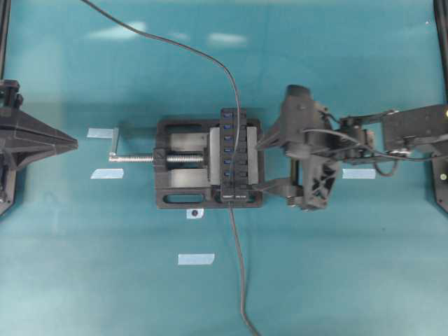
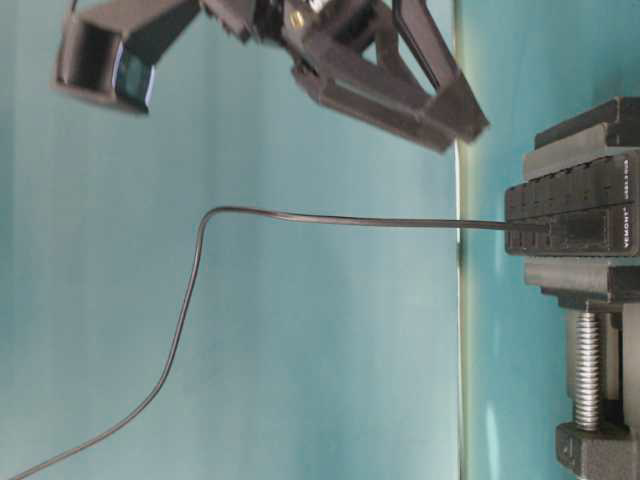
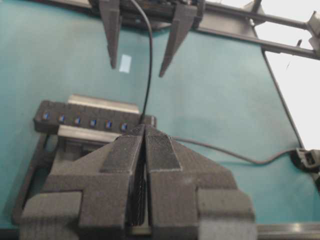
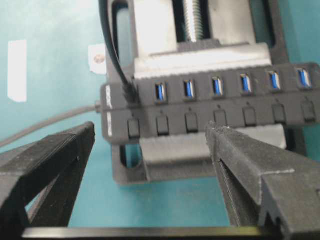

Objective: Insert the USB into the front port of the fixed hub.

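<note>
A long narrow black hub [image 1: 233, 155] with a row of blue ports and small black buttons was seen clamped in a wide black vise [image 1: 183, 162] with a silver screw, on a teal table [image 1: 336, 266]. In the right wrist view, a small black USB plug [image 4: 130, 92] on a thin black cable [image 4: 107, 40] was seated in the port at the end of the hub nearest the printed lettering, while six other blue ports stood unoccupied. In the table-level view the same cable [image 2: 330, 220] was seen running level from the end of the hub [image 2: 570, 215] and then drooping away. A second, thicker dark lead [image 1: 240, 273] was seen leaving the hub's near end in the overhead view.

The right gripper [image 1: 262, 164] was positioned just beside the hub on its right side in the overhead view, above the table. Its black fingers [image 4: 250, 165] were spread wide apart, and nothing was held between them; the hub's button row was visible through the gap in the right wrist view. The plug was not touched by them.

The left gripper [image 1: 73, 143] was kept well apart from the vise at the left edge. Its fingers [image 3: 120, 160] were pressed together in the left wrist view, with nothing gripped. Several pale tape strips [image 1: 196, 259] were seen on the table.
</note>
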### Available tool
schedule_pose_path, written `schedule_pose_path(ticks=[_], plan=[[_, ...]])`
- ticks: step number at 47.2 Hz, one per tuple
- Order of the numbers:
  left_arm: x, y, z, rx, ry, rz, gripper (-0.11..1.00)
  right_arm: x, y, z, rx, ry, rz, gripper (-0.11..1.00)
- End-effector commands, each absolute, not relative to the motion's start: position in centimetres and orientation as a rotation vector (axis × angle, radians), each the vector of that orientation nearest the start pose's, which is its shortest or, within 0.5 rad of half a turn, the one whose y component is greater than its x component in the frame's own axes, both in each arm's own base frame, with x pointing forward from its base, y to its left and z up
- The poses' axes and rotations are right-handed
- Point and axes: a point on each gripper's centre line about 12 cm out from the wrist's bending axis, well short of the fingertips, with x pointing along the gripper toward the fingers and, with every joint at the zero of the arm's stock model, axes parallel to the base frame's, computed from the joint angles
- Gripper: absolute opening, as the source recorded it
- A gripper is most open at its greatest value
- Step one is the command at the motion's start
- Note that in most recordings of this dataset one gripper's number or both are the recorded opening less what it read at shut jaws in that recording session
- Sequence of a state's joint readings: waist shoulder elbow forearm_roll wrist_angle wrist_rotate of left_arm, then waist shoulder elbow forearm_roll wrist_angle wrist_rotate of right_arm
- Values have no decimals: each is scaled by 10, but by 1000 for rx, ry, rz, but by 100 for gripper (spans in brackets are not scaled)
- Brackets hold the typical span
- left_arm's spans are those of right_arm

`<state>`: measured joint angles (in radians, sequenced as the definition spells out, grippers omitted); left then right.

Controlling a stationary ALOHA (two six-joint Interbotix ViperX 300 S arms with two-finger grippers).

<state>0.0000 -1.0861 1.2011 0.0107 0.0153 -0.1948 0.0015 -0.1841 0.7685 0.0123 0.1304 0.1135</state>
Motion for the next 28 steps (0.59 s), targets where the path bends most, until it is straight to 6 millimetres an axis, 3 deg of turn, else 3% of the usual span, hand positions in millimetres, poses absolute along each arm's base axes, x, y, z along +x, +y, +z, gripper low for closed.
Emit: schedule_pose_path(ticks=[1,28], plan=[[178,0,278,-181,106,10,0,341,2,206,126,647,-37,88],[174,0,278,-181,95,9,0,303,4,209,126,509,-22,88]])
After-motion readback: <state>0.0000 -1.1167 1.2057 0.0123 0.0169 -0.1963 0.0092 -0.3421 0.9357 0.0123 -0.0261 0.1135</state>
